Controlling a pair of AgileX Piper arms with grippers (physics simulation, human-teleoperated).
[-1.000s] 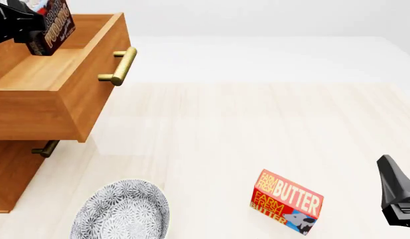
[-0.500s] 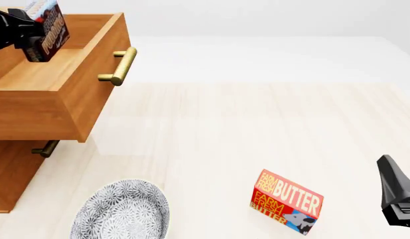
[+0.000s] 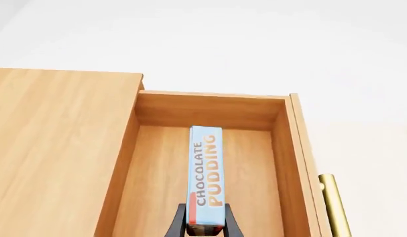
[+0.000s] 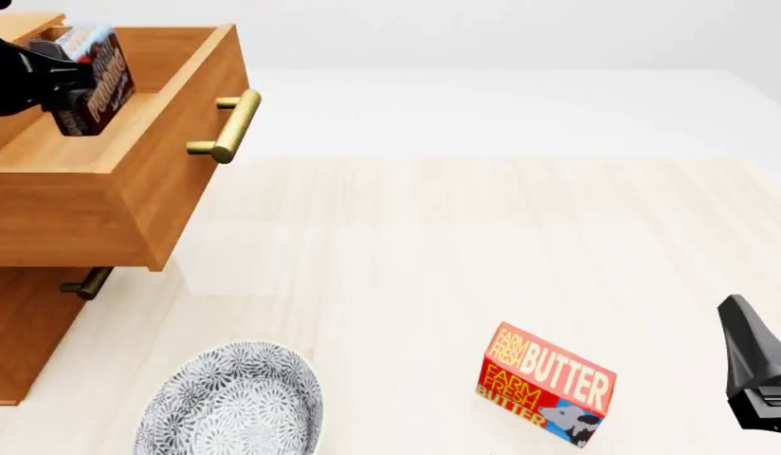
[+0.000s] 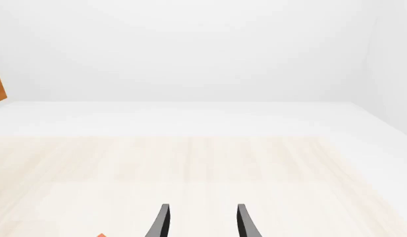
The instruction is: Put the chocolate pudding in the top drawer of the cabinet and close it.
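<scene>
1. The left gripper point(image 3: 205, 228) is clamped on the pudding point(image 3: 206, 177), a black finger point(image 3: 178, 226) on each side of the box's near end; in the front view it sits at about ten o'clock, at the far left edge point(image 4: 49, 81).
2. The pudding point(image 4: 94, 81) is held on edge inside the open drawer's space, its light blue band with "CHOCOLATE PUDDING" facing the wrist camera. Whether it touches the drawer floor cannot be told.
3. The top drawer point(image 4: 175, 161) is pulled out of the cabinet point(image 4: 18, 332), its brass handle point(image 4: 232, 125) towards four o'clock of the box in the front view. In the left wrist view the wooden floor and walls of the drawer point(image 3: 256, 163) surround the box, with the cabinet top point(image 3: 52, 143) alongside.
4. The lower drawer is shut, with its handle point(image 4: 84, 282) under the open drawer.
5. On the table point(image 4: 492, 237) a patterned bowl point(image 4: 232, 403) lies at seven o'clock and a red butter box point(image 4: 545, 383) at five o'clock, well apart from each other.
6. The right gripper point(image 5: 201, 223) is at four o'clock in the front view point(image 4: 757, 374), its jaws apart and holding nothing, above the bare table point(image 5: 203, 163).
</scene>
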